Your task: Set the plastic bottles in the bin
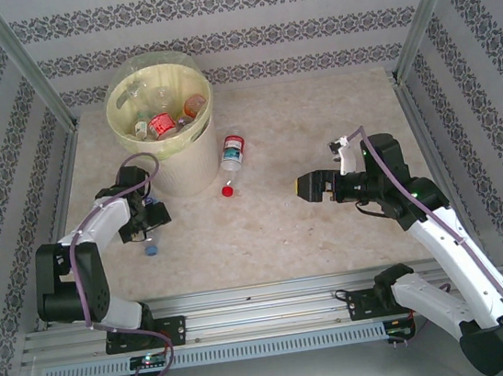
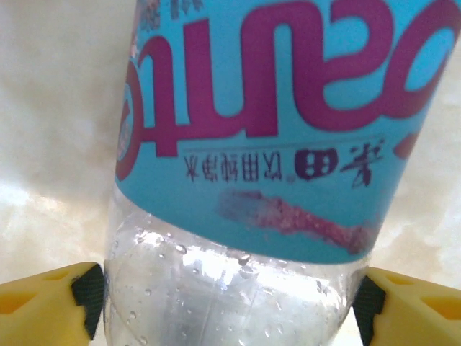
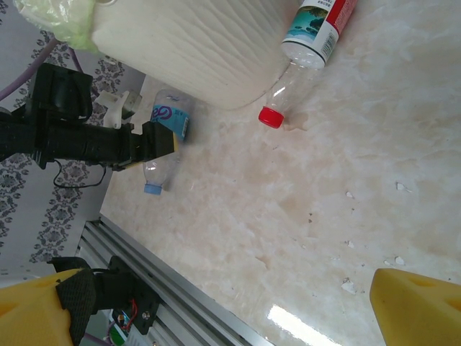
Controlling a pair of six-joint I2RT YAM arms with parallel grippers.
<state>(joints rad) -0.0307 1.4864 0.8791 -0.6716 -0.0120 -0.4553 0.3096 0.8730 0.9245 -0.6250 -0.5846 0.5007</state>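
Observation:
A clear bottle with a blue label (image 2: 274, 108) and a blue cap (image 1: 151, 250) lies on the table just in front of the bin (image 1: 183, 164). My left gripper (image 2: 227, 303) is shut on its clear shoulder, a black pad (image 2: 90, 295) pressed on each side; the overhead view shows this gripper (image 1: 147, 222) low beside the bin. A second bottle (image 1: 232, 153) with a red-and-white label and red cap lies to the right of the bin. Several bottles lie inside the bin. My right gripper (image 1: 307, 187) hovers open over mid-table, nothing between its fingers (image 3: 418, 306).
The cream bin wall (image 3: 194, 43) stands close behind the left gripper. Patterned walls and metal posts (image 1: 21, 61) enclose the table. An aluminium rail (image 1: 267, 302) runs along the near edge. Bare marble surface (image 1: 267, 232) lies between the two arms.

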